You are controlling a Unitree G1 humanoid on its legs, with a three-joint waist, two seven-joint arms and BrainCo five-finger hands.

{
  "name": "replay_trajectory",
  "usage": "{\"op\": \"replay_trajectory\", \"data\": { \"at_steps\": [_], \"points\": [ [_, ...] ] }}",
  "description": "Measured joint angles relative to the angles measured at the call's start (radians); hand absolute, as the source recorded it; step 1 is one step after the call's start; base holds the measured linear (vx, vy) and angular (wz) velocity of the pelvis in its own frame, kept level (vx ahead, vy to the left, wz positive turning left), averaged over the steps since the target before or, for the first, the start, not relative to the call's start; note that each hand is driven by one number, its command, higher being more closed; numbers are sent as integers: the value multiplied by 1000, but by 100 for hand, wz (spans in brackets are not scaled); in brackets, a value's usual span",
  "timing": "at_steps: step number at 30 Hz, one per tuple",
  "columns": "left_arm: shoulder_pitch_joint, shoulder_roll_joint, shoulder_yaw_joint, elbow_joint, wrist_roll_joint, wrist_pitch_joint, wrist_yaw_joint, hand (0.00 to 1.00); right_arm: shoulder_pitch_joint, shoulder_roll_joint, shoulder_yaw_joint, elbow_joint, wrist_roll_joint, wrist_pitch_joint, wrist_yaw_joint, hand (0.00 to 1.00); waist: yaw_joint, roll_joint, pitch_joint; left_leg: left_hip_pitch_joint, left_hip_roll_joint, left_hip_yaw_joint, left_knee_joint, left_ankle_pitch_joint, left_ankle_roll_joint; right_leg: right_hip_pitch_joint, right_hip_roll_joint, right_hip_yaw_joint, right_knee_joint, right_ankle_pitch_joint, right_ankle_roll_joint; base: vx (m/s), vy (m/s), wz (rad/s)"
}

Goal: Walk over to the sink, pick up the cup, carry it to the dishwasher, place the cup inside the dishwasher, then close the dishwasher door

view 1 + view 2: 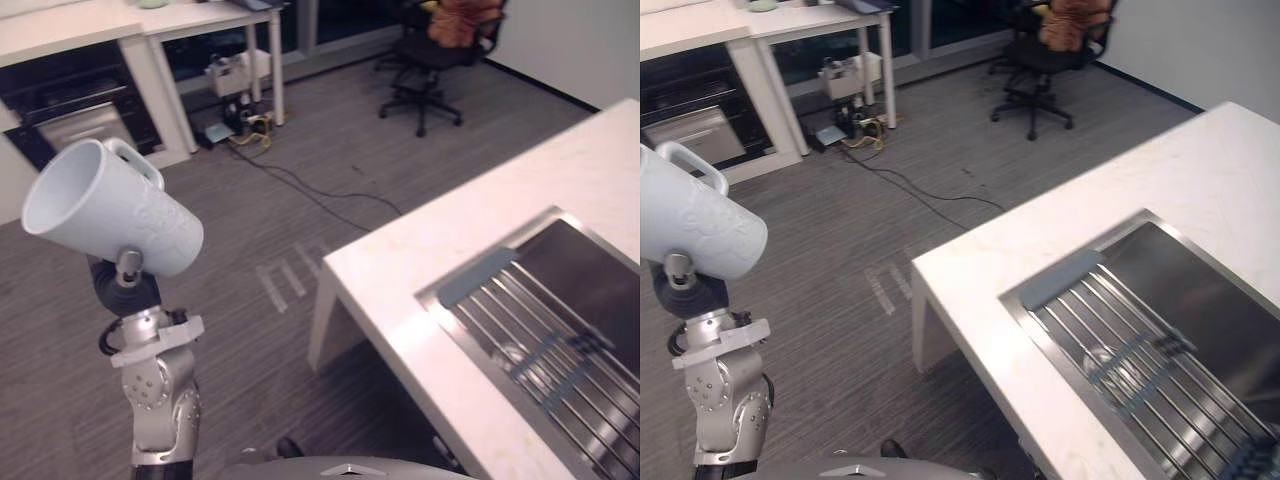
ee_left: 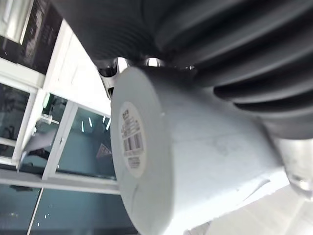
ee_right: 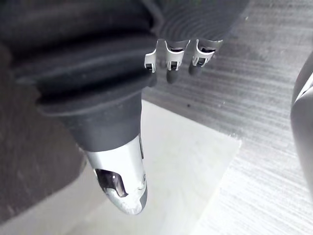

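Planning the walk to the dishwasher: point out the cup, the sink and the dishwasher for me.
cup (image 1: 115,215), left eye view, on its white side wall.
sink (image 1: 1205,275), right eye view, on the bare steel basin.
dishwasher (image 1: 70,88), left eye view, on what looks like its dark open front.

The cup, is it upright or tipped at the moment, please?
Tipped: the cup leans steeply, its open mouth facing sideways toward the robot's left, handle uppermost.

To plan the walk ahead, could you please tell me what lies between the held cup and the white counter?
In the left eye view, grey floor with pale tape strips lies between the cup and counter; dark cables also run across the floor there.
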Motion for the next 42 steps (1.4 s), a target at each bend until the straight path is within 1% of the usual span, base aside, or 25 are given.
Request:
{"op": "replay_trajectory", "data": {
  "at_steps": [3,5,6,7,8,10,11,12,13,14,15,16,17,19,20,23,25,26,27,29,32,33,37,39,42],
  "points": [
    [-1,14,-46,-2,9,2,52,100,-24,-2,10,-1,-4,3,1,0,9,7,3,12,-15,-60,-10,13,13,-46,-49,6,30,42,-25,-14,30,62],
    [-2,20,-78,-1,27,11,77,100,-21,-5,29,1,-10,3,1,0,9,13,1,6,-30,-114,-25,27,21,-84,-48,102,49,36,-54,-39,-42,83],
    [-7,21,-108,7,27,13,93,100,-19,-4,47,3,-10,4,0,0,7,21,-2,1,-44,-166,-53,45,15,-125,-14,248,41,11,-67,-59,-69,105],
    [-21,22,-134,28,27,13,94,100,-14,0,53,3,-9,6,-3,0,-1,31,-5,-6,-52,-216,-72,68,15,-158,34,390,23,-13,-65,-71,-84,171],
    [-54,31,-180,79,27,13,94,100,4,2,76,3,-6,10,-9,0,-23,38,-7,-14,-67,-295,-92,95,3,-196,121,626,-4,-38,-43,-59,-72,197],
    [-76,29,-253,163,28,13,89,100,32,0,113,2,12,25,-14,0,-47,41,-10,-5,-89,-378,-137,112,-34,-231,252,975,-53,-54,-6,-28,-25,193],
    [-74,29,-265,178,37,12,90,100,34,2,120,2,25,26,-17,0,-47,30,-11,4,-96,-380,-149,104,-53,-245,260,1029,-68,-50,-4,14,34,130],
    [-83,29,-271,187,51,12,90,100,34,18,137,-3,37,23,-22,0,-46,-5,-2,-24,-113,-378,-73,85,-24,-283,232,1057,-56,-55,-14,47,17,76],
    [-97,27,-267,196,66,11,91,100,37,18,175,-18,39,30,-22,0,-31,-9,4,-40,-102,-349,-22,64,19,-354,222,1076,65,-68,8,41,6,46],
    [-90,20,-256,197,65,18,92,100,37,20,206,-42,40,39,-18,0,-17,-15,9,-34,-95,-353,-26,58,14,-422,230,1104,115,-64,17,21,-8,11],
    [-94,20,-257,197,65,18,90,100,31,23,220,-52,40,41,-8,0,-10,7,9,-34,-69,-356,-27,58,14,-471,266,1118,124,-59,14,6,25,-4],
    [-99,22,-256,195,64,18,84,100,27,26,216,-64,78,44,12,0,-14,26,7,-31,-43,-368,-27,58,10,-510,303,1133,118,-45,18,41,7,19],
    [-104,25,-255,187,64,17,62,100,38,48,197,-82,119,40,20,0,-30,31,2,-25,-34,-384,-20,60,3,-536,327,1156,97,-16,23,53,-14,37],
    [-106,29,-260,168,64,20,25,100,67,71,214,-106,140,48,25,0,-42,2,0,-5,-42,-412,12,39,-17,-538,324,1191,77,19,16,111,-42,48],
    [-109,30,-281,144,64,21,7,100,103,83,253,-120,141,54,25,0,-42,-24,-8,6,-56,-437,24,27,-23,-531,316,1205,59,35,0,185,-51,51],
    [-115,30,-313,86,65,21,-5,100,128,119,284,-120,155,86,19,0,-38,-64,-25,11,-82,-485,36,8,-34,-500,289,1206,4,62,-11,224,-69,60],
    [-117,27,-327,72,64,27,-9,100,136,139,281,-126,179,86,10,0,-36,-77,-27,19,-88,-515,84,-35,-47,-454,267,1170,-31,187,-16,239,-71,46],
    [-117,24,-328,74,64,31,-11,100,136,136,281,-125,184,84,11,0,-35,-71,-27,25,-82,-517,98,-48,-46,-447,269,1157,-22,195,-20,280,-58,22],
    [-118,20,-331,73,63,43,-18,100,147,132,283,-138,188,78,17,0,-35,-59,-38,22,-67,-520,123,-70,-57,-437,278,1145,-23,183,-24,274,-43,4],
    [-138,20,-330,72,63,50,-27,100,154,126,298,-165,187,77,21,0,-35,-47,-51,28,-57,-517,133,-78,-64,-428,288,1144,-23,182,-26,272,-33,-5],
    [-161,24,-330,72,63,56,-43,100,144,116,353,-199,182,80,26,0,-35,-58,-52,44,-56,-512,119,-76,-63,-429,290,1145,-23,181,-26,130,1,-5],
    [-130,27,-319,73,44,40,-66,100,134,116,390,-192,178,68,17,0,-33,-80,-135,61,-51,-480,116,-86,-76,-414,293,1137,-40,185,-32,0,0,0],
    [-129,27,-318,73,44,40,-66,100,135,115,391,-190,179,68,17,0,-31,-81,-137,55,-50,-481,112,-87,-77,-414,294,1136,-40,182,-33,0,0,0],
    [-120,25,-316,74,42,36,-70,100,140,109,390,-190,184,66,19,0,-32,-83,-138,47,-49,-481,110,-91,-76,-417,290,1123,-40,168,-44,0,0,0],
    [-81,15,-312,80,20,23,-81,100,155,108,389,-190,188,53,21,0,-31,-82,-145,48,-43,-480,98,-100,-76,-417,285,1093,-49,163,-43,57,2,-5]
  ]
}}
